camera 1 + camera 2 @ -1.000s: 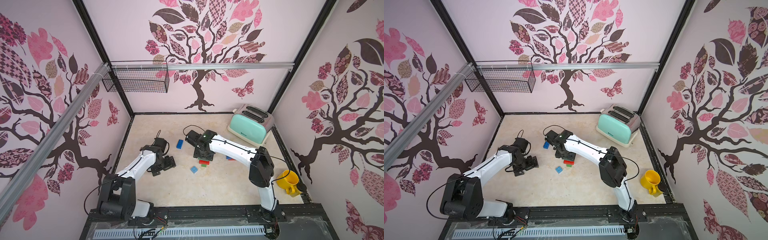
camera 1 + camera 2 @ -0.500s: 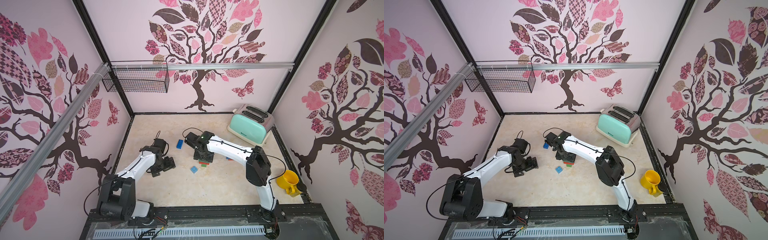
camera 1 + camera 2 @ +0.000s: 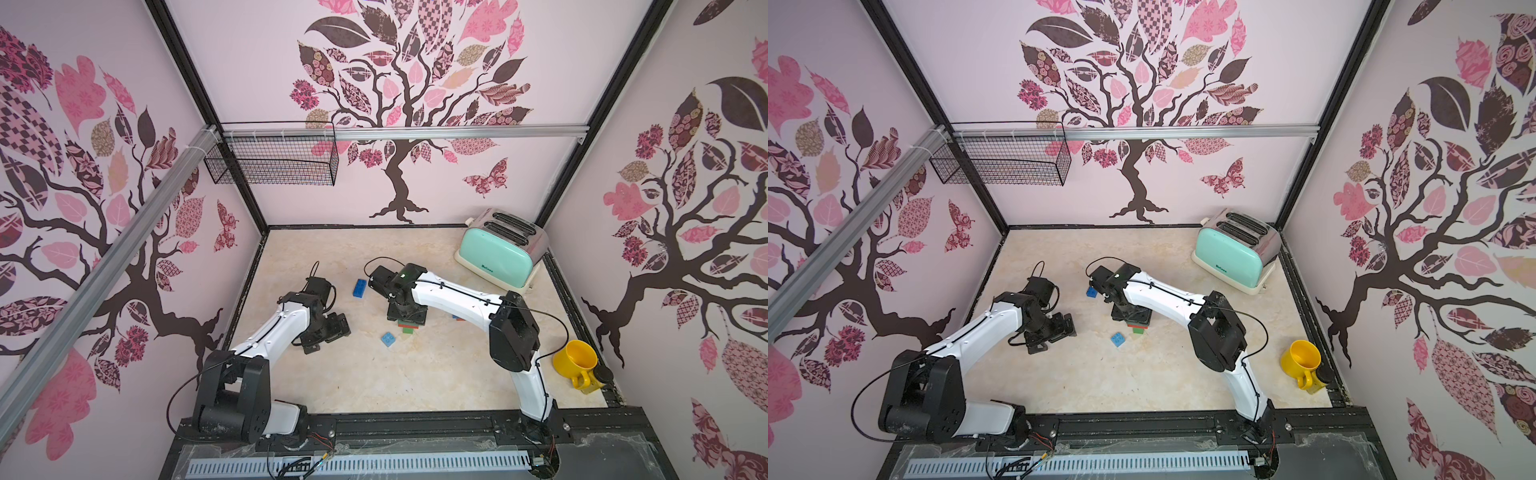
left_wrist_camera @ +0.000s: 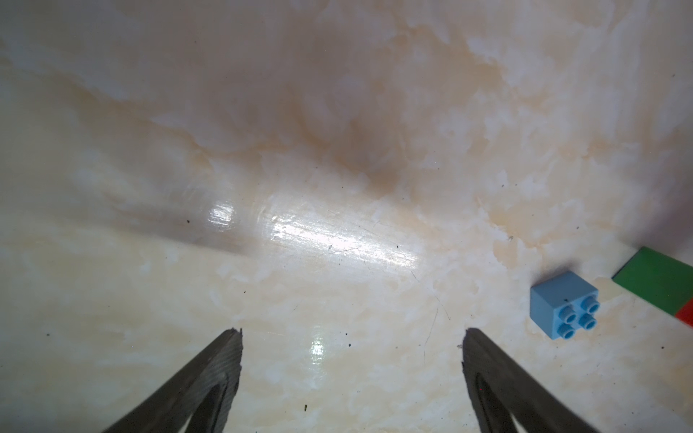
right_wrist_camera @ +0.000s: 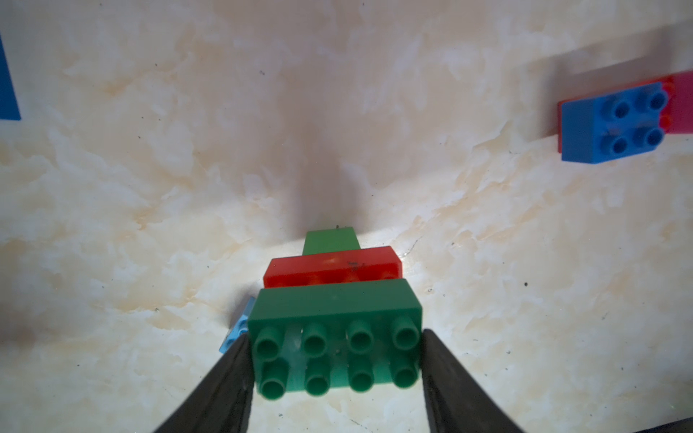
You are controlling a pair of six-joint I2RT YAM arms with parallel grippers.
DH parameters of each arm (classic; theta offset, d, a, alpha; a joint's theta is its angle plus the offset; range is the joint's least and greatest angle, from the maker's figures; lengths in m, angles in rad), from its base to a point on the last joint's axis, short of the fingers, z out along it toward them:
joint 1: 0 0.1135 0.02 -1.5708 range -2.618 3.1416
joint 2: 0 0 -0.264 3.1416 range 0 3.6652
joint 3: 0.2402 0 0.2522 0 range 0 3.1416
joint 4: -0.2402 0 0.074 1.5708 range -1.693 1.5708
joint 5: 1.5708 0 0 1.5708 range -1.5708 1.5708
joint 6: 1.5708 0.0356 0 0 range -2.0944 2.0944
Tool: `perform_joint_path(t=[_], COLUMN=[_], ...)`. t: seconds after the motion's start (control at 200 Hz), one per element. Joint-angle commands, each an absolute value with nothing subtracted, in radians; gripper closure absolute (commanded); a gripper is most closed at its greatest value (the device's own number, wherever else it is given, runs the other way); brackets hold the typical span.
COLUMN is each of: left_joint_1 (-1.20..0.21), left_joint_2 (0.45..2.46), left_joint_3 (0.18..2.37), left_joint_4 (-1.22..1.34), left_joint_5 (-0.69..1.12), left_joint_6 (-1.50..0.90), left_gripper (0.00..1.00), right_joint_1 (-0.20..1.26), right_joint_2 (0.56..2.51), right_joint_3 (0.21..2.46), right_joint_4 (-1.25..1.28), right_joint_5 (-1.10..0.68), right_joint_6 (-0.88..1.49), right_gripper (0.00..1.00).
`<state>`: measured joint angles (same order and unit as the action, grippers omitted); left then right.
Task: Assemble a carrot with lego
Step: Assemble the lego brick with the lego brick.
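- The marbled surface (image 3: 374, 374) fills the cell. We read it in both top views as a clock, twelve at the back wall; the work sits near its centre.
- The right arm (image 3: 457, 297) reaches in from five o'clock. Over the last second its elbow has swung slightly inward, while the wrist has barely shifted.
- The left arm (image 3: 274, 328) lies toward nine o'clock and has not moved.
- The toaster (image 3: 494, 259) stands at two o'clock and the mug (image 3: 575, 361) at four, both well apart from the bricks.
- The right tool (image 5: 335, 337) is clenched on the wide green brick (image 5: 333, 311), one finger on each short end, and its grip has stayed the same.
- The left tool (image 4: 351, 331) is released, its fingers spread over bare surface with nothing between them.
- The carrot (image 3: 409, 327) stands under the right tool near the centre. It has two layers: small green tip, red; the wide green is held above them, with the studs facing the wrist camera. The tip touches the surface.
- A blue brick (image 5: 615, 122) sits on red beside a pink brick (image 5: 682, 108), at three o'clock of the carrot.
- The dark blue oblong brick (image 3: 360, 287) lies at eleven o'clock of the carrot.
- The light blue square brick (image 3: 389, 339) lies just beside the carrot at seven o'clock.
- With so little changed, we judge the build is paused at two layers, and the blue and pink layers are not yet joined.
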<state>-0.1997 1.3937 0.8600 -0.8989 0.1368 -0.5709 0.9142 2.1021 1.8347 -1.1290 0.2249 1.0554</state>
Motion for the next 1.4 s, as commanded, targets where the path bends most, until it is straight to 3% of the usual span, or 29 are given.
perform_joint_path(t=[0.0, 0.88, 1.396], left_joint_1=[-0.192, -0.183, -0.180], left_joint_2=[1.379, 1.379, 1.383], left_joint_3=[0.851, 0.850, 0.853], left_joint_4=[-0.890, -0.893, -0.895], left_joint_5=[0.139, 0.142, 0.141], left_joint_6=[-0.556, -0.555, -0.551], left_gripper=[0.06, 0.06, 0.06], right_joint_1=[0.918, 0.898, 0.876], right_joint_2=[2.134, 2.041, 2.143], right_joint_3=[1.848, 1.709, 1.774], right_joint_4=[-1.163, -1.077, -1.114], right_joint_5=[0.224, 0.168, 0.076], right_joint_6=[1.031, 0.964, 0.874], right_gripper=[0.68, 0.71, 0.70])
